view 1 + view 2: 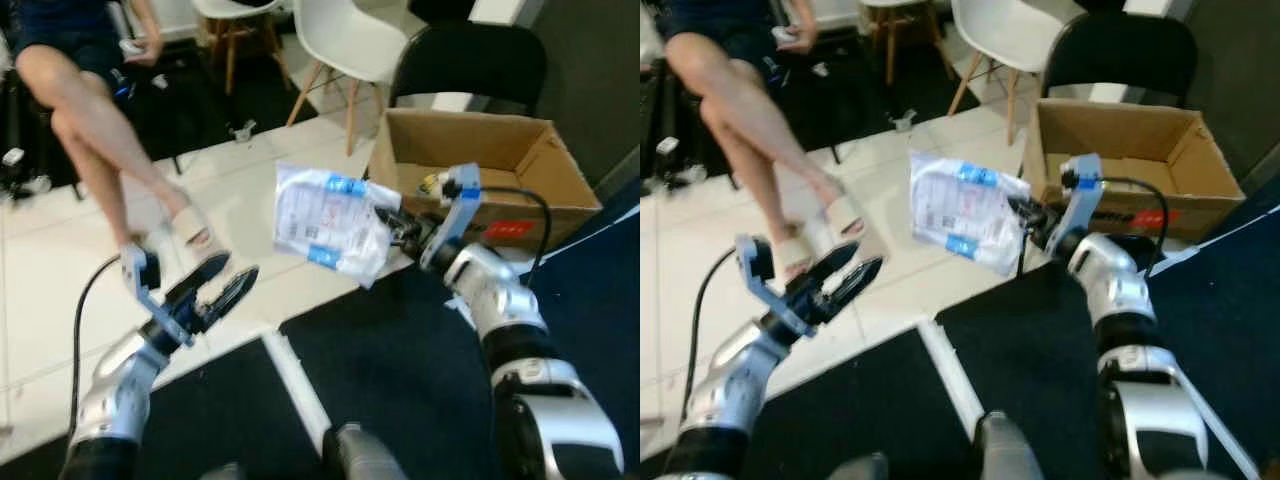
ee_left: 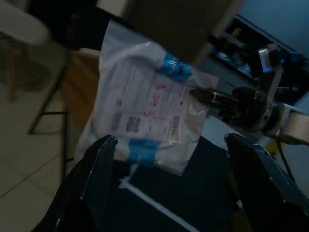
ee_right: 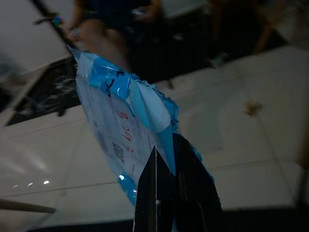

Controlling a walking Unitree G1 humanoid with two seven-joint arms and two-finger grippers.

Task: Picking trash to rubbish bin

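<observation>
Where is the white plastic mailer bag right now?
The white plastic mailer bag hangs in the air at centre of the head views, pinched at its edge by the right gripper, just left of the open cardboard box and above the tiled floor.

Head stereo pair looking down-forward, both wrist views close, all sharing the white packet.

Head views bright, slightly soft; wrist views dim, perhaps underexposed.

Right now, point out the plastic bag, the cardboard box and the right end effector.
plastic bag (image 1: 325,220), left eye view, printed label face.
cardboard box (image 1: 520,148), left eye view, inner back wall.
right end effector (image 1: 395,228), left eye view, fingertips pinching the bag's edge.
</observation>
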